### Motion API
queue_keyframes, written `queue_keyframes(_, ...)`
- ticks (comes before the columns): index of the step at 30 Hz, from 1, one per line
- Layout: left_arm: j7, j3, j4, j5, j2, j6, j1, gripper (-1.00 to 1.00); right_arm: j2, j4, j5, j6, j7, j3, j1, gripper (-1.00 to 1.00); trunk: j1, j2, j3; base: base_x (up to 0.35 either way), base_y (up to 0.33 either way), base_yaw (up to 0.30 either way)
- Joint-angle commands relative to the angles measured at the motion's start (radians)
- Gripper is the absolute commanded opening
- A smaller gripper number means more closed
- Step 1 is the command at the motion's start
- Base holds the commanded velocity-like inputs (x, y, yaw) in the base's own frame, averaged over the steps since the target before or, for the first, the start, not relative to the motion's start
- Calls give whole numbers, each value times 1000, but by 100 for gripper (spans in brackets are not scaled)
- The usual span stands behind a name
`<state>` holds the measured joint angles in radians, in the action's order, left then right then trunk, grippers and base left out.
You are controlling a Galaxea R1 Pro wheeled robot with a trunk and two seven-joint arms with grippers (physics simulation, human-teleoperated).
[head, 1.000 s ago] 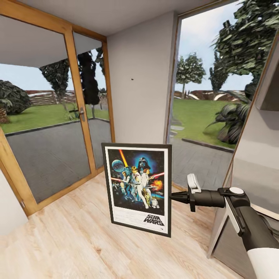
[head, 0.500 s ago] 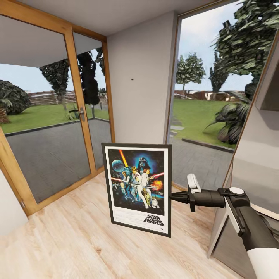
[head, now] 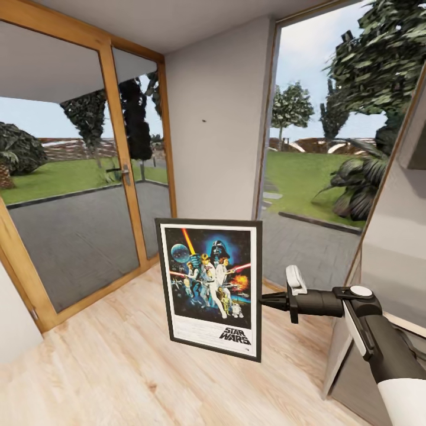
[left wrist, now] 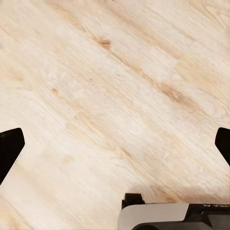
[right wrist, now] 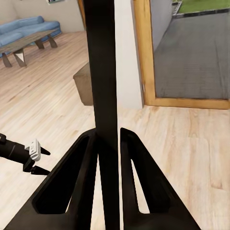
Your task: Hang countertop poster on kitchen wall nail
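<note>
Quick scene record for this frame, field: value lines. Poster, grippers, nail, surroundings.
poster: upright, held off the floor at its right edge, art facing the head camera
right gripper: shut on the poster's frame edge; wrist view shows both fingers clamping the black edge
left gripper: open, empty, pointing down at the wooden floor
wall nail: small dark dot on the pale grey wall, above the poster
hang status: not yet done; poster well below the nail
surroundings: wood-framed glass door left of the wall, garden outside
</note>
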<state>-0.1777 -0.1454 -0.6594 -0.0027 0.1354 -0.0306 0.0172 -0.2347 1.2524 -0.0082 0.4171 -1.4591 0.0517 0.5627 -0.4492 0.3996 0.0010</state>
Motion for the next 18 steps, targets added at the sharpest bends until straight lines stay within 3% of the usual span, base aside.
queue_keyframes(1,-6,-3,0,0,0,-2,0,100,0,0,-2,14,-6,0,0,-100,-1,0,0,227,221,0)
queue_keyframes(18,-6,-3,1,0,0,-2,0,100,0,0,-3,12,-7,0,0,-100,-1,0,0,239,249,0)
